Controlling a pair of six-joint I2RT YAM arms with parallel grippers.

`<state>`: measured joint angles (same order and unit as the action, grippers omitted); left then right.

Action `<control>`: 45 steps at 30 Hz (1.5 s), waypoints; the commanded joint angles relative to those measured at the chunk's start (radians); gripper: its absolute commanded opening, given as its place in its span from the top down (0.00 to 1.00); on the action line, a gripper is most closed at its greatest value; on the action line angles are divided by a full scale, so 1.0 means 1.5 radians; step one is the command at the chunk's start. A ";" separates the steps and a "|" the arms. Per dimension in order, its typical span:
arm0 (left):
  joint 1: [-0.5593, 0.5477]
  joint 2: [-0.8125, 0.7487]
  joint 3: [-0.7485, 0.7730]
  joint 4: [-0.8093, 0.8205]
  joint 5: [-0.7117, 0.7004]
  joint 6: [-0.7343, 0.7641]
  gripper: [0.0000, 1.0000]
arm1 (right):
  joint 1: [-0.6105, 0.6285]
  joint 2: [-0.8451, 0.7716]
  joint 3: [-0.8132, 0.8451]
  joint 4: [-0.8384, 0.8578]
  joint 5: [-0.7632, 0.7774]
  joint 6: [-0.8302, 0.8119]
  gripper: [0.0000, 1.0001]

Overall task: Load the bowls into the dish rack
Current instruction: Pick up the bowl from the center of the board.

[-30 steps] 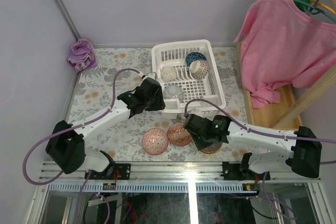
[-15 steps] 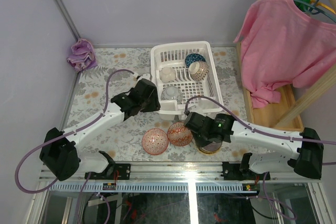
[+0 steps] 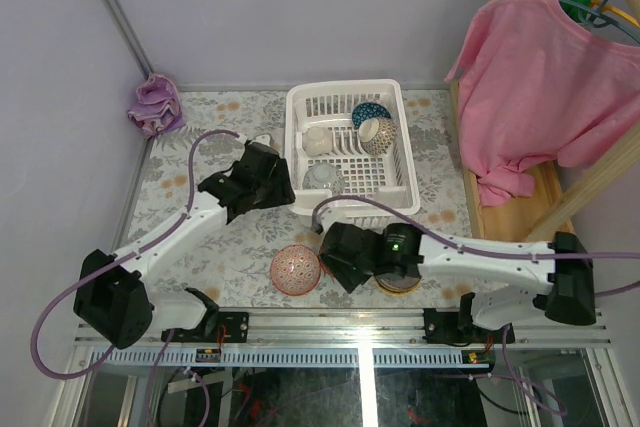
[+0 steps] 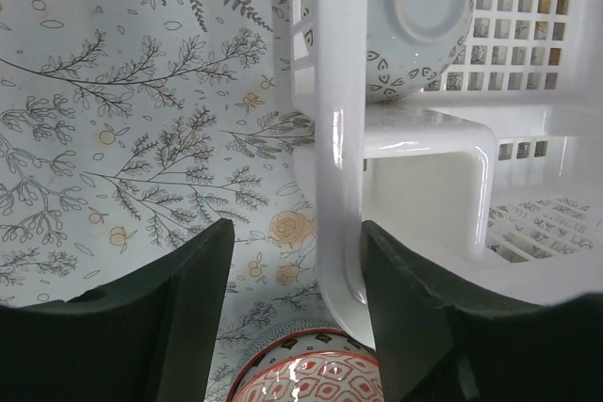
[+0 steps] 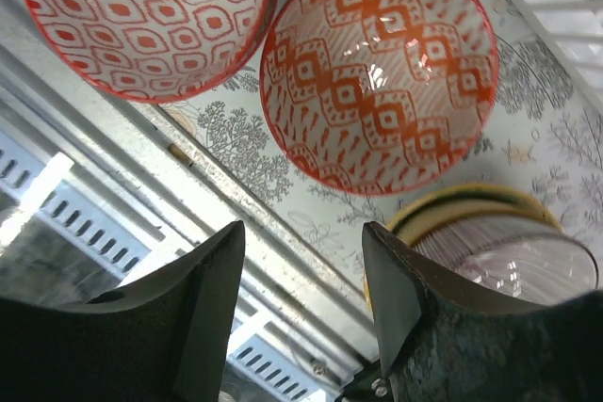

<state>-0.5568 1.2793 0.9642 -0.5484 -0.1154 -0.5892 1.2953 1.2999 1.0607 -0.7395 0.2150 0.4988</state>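
The white dish rack [image 3: 410, 182] stands at the back middle and holds several bowls: a blue one [image 3: 372, 109], a tan one [image 3: 381, 133] and two whitish ones [image 3: 320, 139]. My left gripper [image 3: 282, 187] is open and empty at the rack's left near corner; in the left wrist view [image 4: 294, 298] the rack's rim [image 4: 339, 138] runs between the jaws, with a whitish bowl [image 4: 419, 16] inside. My right gripper [image 3: 336, 255] is open and empty over a red patterned bowl [image 5: 380, 72]. A second red bowl [image 3: 296, 269] lies to its left. A tan-yellow bowl [image 5: 490, 242] lies to its right.
A purple cloth [image 3: 155, 104] lies at the far left corner. A pink shirt [image 3: 545, 87] hangs on a wooden stand to the right. The metal rail [image 5: 188, 195] of the table's near edge runs just below the red bowls.
My left gripper has drawn back to the left, away from the rack's inside. My right gripper has swung left and now covers one red bowl in the top view.
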 commanded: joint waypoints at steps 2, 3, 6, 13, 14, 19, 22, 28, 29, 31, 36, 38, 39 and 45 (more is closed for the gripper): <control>0.019 -0.018 0.018 -0.035 -0.003 0.025 0.42 | 0.011 0.094 0.021 0.070 -0.009 -0.130 0.40; 0.021 -0.019 0.019 -0.036 -0.002 0.026 0.41 | 0.011 0.109 0.023 0.074 -0.008 -0.144 0.40; 0.027 -0.021 0.022 -0.038 0.001 0.029 0.40 | 0.011 0.145 0.023 0.100 -0.010 -0.175 0.40; 0.033 -0.020 0.028 -0.043 0.006 0.034 0.39 | 0.011 0.228 0.027 0.135 -0.008 -0.210 0.44; 0.034 -0.021 0.028 -0.044 0.007 0.034 0.40 | 0.011 0.235 0.026 0.139 -0.009 -0.210 0.44; 0.037 -0.025 0.026 -0.045 0.009 0.034 0.40 | 0.011 0.239 0.009 0.153 -0.028 -0.206 0.61; 0.037 -0.026 0.023 -0.044 0.011 0.033 0.40 | 0.011 0.234 0.005 0.142 -0.028 -0.201 0.94; 0.037 -0.031 0.021 -0.040 0.015 0.031 0.40 | 0.010 0.155 0.038 0.088 -0.012 -0.202 1.00; 0.037 -0.031 0.023 -0.040 0.016 0.030 0.40 | 0.010 0.140 0.048 0.085 -0.013 -0.203 1.00; 0.038 -0.032 0.030 -0.040 0.020 0.030 0.40 | 0.007 0.115 0.076 0.075 -0.025 -0.208 1.00; 0.040 -0.031 0.060 -0.048 0.023 0.033 0.40 | -0.032 0.052 0.171 0.039 -0.090 -0.206 1.00; 0.042 -0.031 0.071 -0.050 0.026 0.035 0.39 | -0.059 0.025 0.218 0.031 -0.117 -0.203 1.00; 0.044 -0.030 0.077 -0.051 0.028 0.036 0.40 | -0.073 0.015 0.243 0.029 -0.130 -0.205 1.00; 0.069 0.015 0.146 -0.047 0.049 0.047 0.38 | -0.291 0.035 0.368 0.082 -0.294 -0.204 1.00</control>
<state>-0.4816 1.2545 1.0882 -0.6231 -0.0750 -0.5488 1.0595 1.3453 1.5101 -0.6945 -0.0448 0.1970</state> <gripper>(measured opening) 0.615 0.049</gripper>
